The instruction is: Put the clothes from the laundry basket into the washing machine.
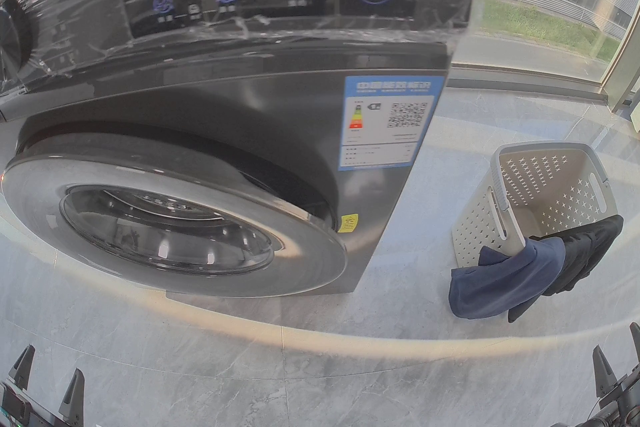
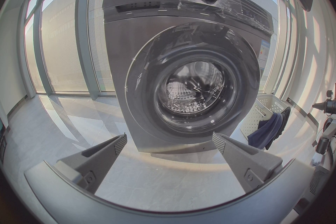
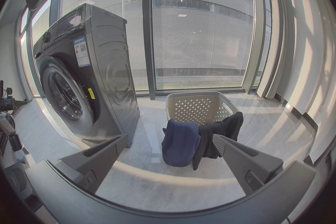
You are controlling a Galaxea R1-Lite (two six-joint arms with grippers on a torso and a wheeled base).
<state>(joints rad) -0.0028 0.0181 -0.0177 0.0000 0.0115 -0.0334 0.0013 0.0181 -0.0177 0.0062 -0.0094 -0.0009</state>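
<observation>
1. Clothes: a blue garment (image 1: pixel 507 281) and a black garment (image 1: pixel 587 248) hang side by side over the near rim of the basket (image 1: pixel 477 228). Both are draped down its outer wall. Neither is in the washer (image 1: pixel 267 108).
2. Basket: it stands on the floor (image 1: pixel 373 315) off the washer's right front corner, near it but not touching.
3. Door (image 1: pixel 173 228): it sits on the washer's front and appears closed. The drum seen through the glass looks empty. Whether the latch is engaged cannot be told.
4. Left gripper (image 2: pixel 168 136): it is held low in front of the washer, facing the door and well apart from it. The jaws are spread and hold nothing.
5. Right gripper (image 3: pixel 169 137): it is held low, out beyond the washer's right side, facing the basket and well apart from the clothes. The jaws are spread and hold nothing.
6. Step in hand, as judged: the opening stage. No garment is gripped and the washer is not open for loading.
7. Next move, as judged: the door must be swung open before anything can go in. The left gripper is better placed for that.
8. The right gripper then needs to close on one garment at its fold over the rim, where the cloth bunches. It should lift that garment clear without dragging the basket.
</observation>
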